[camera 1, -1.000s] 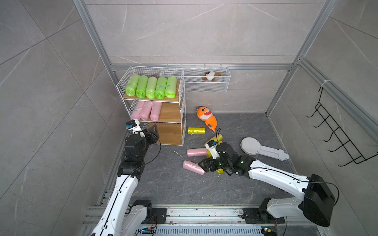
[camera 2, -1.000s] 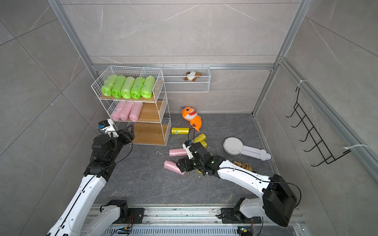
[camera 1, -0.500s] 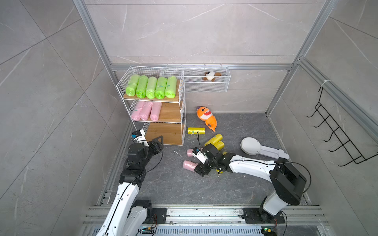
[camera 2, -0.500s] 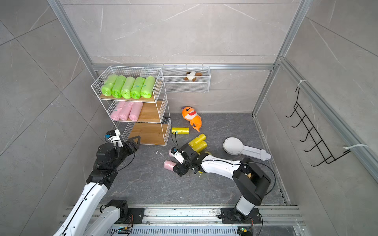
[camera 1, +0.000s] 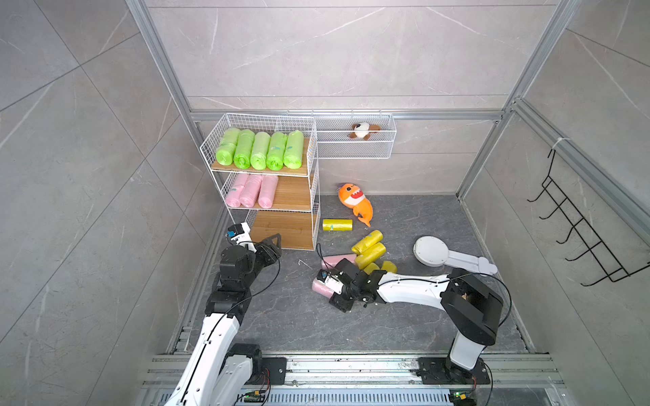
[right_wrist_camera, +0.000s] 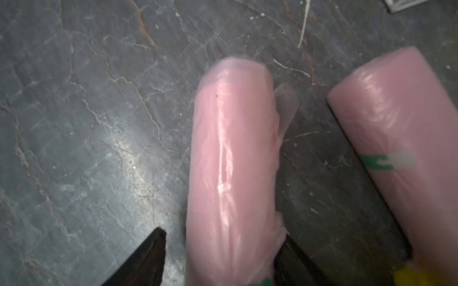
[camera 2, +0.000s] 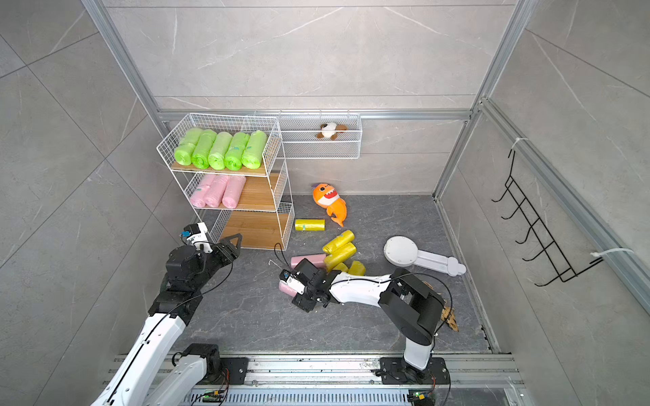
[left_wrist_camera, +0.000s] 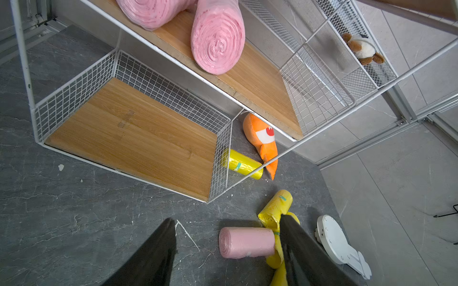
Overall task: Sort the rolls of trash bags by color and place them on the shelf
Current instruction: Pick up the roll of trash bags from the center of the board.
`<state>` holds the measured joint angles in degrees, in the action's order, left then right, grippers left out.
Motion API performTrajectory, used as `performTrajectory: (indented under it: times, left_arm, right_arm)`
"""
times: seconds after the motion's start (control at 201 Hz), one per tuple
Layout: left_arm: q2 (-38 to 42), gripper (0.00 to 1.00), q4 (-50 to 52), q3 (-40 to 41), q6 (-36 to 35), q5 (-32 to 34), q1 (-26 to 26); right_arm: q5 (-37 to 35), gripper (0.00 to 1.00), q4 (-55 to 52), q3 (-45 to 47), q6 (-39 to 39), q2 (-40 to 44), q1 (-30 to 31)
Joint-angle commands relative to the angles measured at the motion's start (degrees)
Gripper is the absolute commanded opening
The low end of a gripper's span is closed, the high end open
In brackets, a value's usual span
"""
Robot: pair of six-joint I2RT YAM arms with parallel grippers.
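Right pincer (right_wrist_camera: 221, 234) low, straddling pink roll (right_wrist_camera: 230, 148)

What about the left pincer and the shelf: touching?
Apart. In the left wrist view, bare floor shows between the left pincer and the front edge of the shelf.

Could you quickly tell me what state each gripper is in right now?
Left gripper: open, holding nothing.
Right gripper: open, astride a pink roll, with a gap showing at one finger; not clamped.
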<state>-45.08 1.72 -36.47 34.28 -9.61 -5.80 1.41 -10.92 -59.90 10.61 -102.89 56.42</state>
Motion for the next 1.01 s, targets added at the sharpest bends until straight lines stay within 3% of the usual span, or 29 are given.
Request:
performTrajectory:
  times: [0.0, 0.294, 0.463, 0.722, 1.0]
  left_arm:
    - [0.25, 0.69, -0.57, -0.8, -1.41, -0.94, -0.09]
    - [0.62, 0.69, -0.31, -0.82, -0.09, -2.61, -0.09]
    - [0.4, 0.7, -0.6, -0.9, 2.34, -7.66, -0.09]
    - [-1.49, 0.72, 0.4, -2.31, 5.8, -22.91, -1.09]
    - [-3.06, 0.76, 7.69, -6.56, 1.68, -28.03, -6.82]
  right_arm:
    - [-4.28, 0.65, -1.49, 0.43, 1.26, -1.52, 0.34]
    - [-6.33, 0.49, -1.31, 2.15, -0.08, -1.2, 0.45]
    - [-5.93, 0.42, -0.25, 4.51, -1.28, 6.97, 0.44]
    - [-5.45, 0.36, 6.26, 10.9, -2.61, 23.21, 0.44]
    - [-7.19, 0.33, 4.06, 8.87, 0.01, 30.31, 0.49]
